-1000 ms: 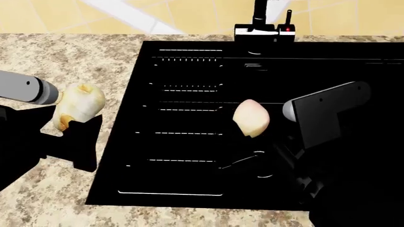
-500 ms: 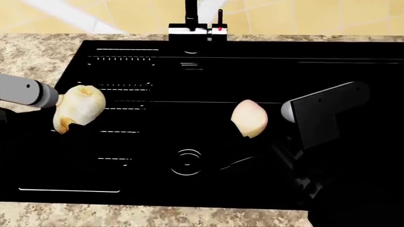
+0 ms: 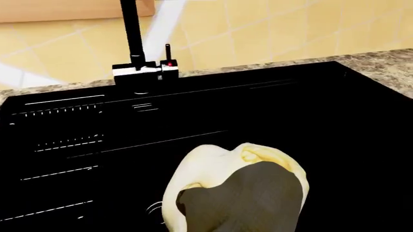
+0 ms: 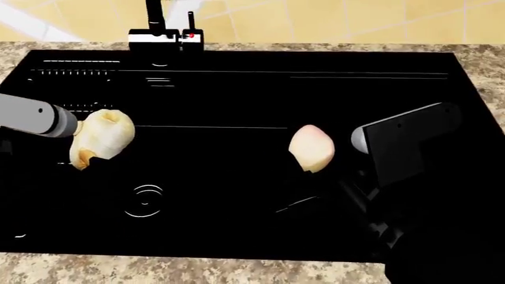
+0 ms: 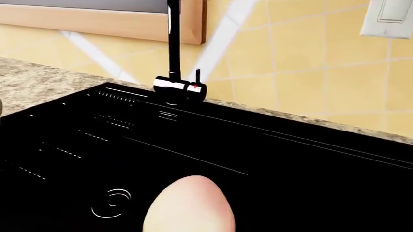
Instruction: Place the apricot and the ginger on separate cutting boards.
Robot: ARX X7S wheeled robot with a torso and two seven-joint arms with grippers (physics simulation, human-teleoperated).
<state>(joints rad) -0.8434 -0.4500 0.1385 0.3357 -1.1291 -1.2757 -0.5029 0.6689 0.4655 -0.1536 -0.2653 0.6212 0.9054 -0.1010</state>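
Observation:
In the head view my left gripper (image 4: 93, 149) is shut on the ginger (image 4: 101, 137), a knobby cream lump with tan nub ends, held above the left part of the black sink (image 4: 261, 62). My right gripper (image 4: 317, 163) is shut on the apricot (image 4: 311, 147), a smooth cream-peach fruit, held above the sink's middle. In the left wrist view the ginger (image 3: 210, 171) is partly covered by a dark finger (image 3: 248, 200). The right wrist view shows the apricot (image 5: 188, 205) close up; the fingers are hidden against the black sink. Neither cutting board is in view.
The sink has a ribbed drainer at the far left (image 4: 79, 65) and a round drain (image 4: 146, 201). A black faucet (image 4: 162, 32) stands at its back edge. Speckled granite counter (image 4: 158, 269) surrounds the sink, with a yellow tiled wall (image 4: 332, 21) behind. A wall switch (image 5: 390, 17) shows in the right wrist view.
The head view has shifted right along the counter: sink, faucet and drain slid left in the picture. Both grippers keep their place in the view, still holding the ginger and the apricot.

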